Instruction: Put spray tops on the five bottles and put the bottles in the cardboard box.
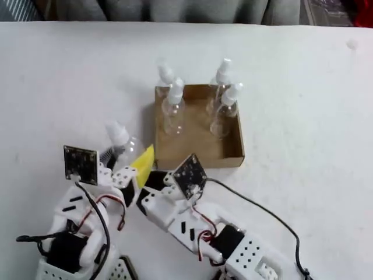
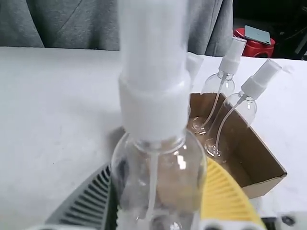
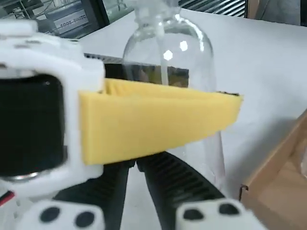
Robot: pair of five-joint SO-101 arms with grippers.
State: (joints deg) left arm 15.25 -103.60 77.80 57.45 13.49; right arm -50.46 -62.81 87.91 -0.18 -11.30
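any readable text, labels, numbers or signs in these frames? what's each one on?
None can be read.
Bottle in the left gripper: clear, no label.
Four bottles in the cardboard box: no labels.
Cardboard box: plain brown, no print visible.
Light panel behind the table, right wrist view: dark lettering, too blurred to read.

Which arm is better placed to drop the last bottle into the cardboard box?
Left. The left gripper has its fingers on both sides of the capped fifth bottle, right beside the cardboard box. The right gripper holds nothing.
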